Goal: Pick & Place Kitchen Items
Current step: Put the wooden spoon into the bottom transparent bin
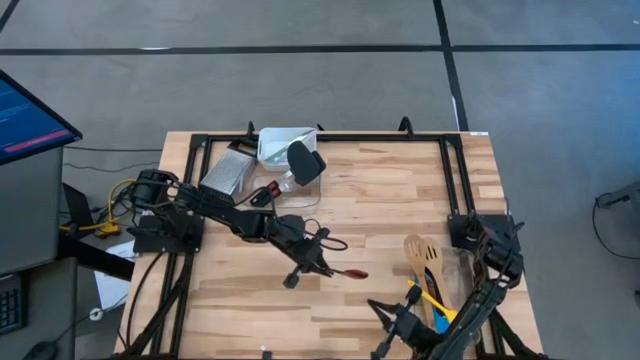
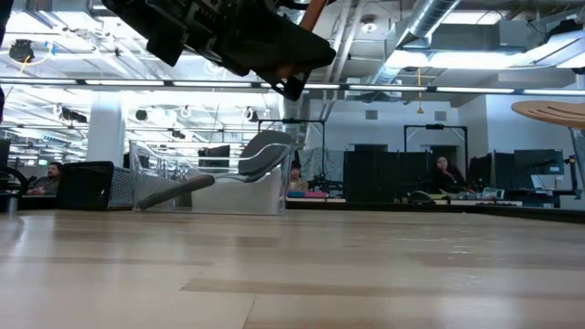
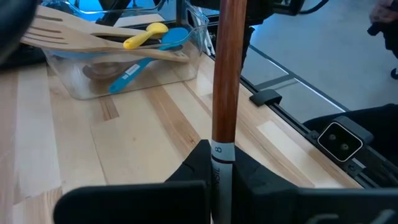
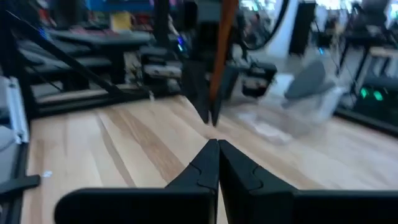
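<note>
Nearest, at the table's near right corner: right gripper, fingers pressed together, holding nothing, pointing across the boards toward the middle. Just beside it, farther along the right side: a clear tub, sitting flat on the wood, filled with utensils lying lengthwise, among them a wooden spoon with its bowl past the rim, a yellow spoon on top of the pile, and a blue spoon slanting down inside against the wall. Farther in, around mid-table: left gripper, reaching in from the left side, raised clear of the surface, fingers clamped on a utensil with a brown handle just below a white band; handle sticking out ahead of the fingers toward the right-hand tub, well short of it; working end hidden, so kind of utensil not to be told. Farthest, at the back edge left of centre: a second tub, with a black spatula leaning in it, blade above the rim.
</note>
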